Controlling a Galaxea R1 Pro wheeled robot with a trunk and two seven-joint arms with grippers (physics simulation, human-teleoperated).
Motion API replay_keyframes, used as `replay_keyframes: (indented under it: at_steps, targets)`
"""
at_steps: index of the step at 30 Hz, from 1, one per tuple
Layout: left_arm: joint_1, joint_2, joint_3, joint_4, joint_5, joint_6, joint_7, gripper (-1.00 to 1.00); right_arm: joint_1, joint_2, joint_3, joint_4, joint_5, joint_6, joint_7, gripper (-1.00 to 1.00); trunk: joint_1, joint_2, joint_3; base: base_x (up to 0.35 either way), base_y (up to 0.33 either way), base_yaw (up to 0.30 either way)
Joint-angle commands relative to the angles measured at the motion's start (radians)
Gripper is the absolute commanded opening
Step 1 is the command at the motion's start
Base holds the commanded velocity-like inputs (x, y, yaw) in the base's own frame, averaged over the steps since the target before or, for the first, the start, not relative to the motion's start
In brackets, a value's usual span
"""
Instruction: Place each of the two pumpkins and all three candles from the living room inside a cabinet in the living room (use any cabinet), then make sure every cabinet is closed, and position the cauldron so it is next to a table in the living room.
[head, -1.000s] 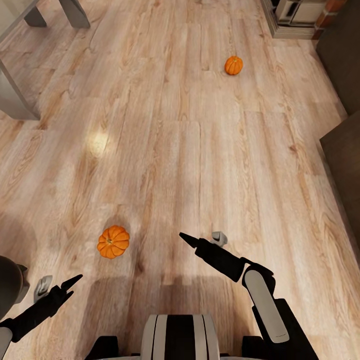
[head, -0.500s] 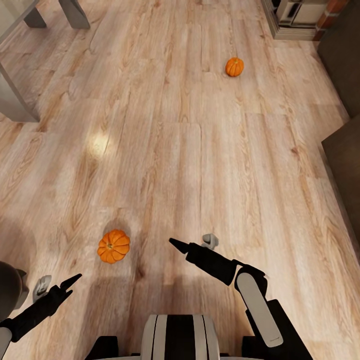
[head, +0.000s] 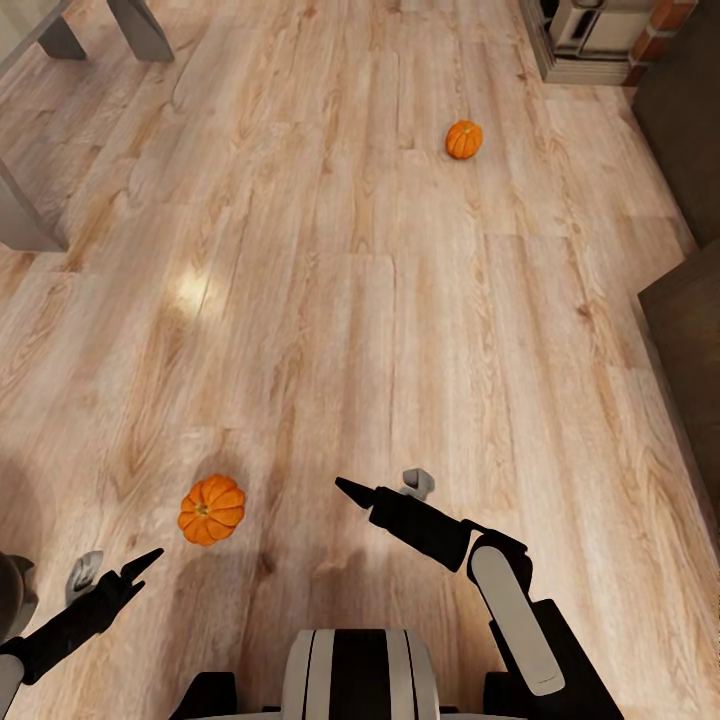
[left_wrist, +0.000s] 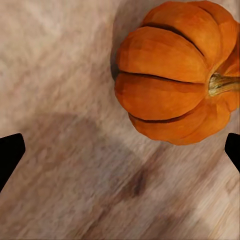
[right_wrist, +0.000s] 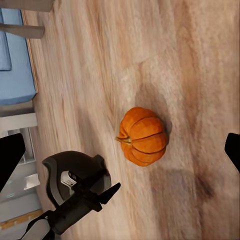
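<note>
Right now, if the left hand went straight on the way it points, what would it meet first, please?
Probably the bare wooden floor: the left hand aims just beside the near pumpkin, which sits off its centre line.

both my arms reach forward and low, left gripper (head: 112, 572) and right gripper (head: 385, 488) with jaws spread, holding nothing.

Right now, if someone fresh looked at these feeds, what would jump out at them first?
Two bright orange pumpkins on the pale wood floor: the near pumpkin lies just ahead of the left gripper, whose jaws are open and empty, and the far pumpkin sits farther ahead, towards the brick fireplace. The right gripper reaches forward over bare floor, also empty.
</note>
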Motion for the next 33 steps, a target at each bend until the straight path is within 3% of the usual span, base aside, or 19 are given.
replay_keyframes:
  at_steps: [1,33]
  targets:
    - [0.0,0.0,0.001,0.0,0.0,0.0,0.0,1.0,0.0,0.0,0.0,0.0,0.0,0.0,0.0,1.0,0.0,0.0,0.0,0.057,-0.059,0.0]
    - [0.0,-0.001,0.001,0.004,0.002,-0.024,0.002,1.0,0.0,0.0,0.0,-0.001,0.0,0.0,0.0,1.0,0.0,0.0,0.0,0.072,-0.028,0.0]
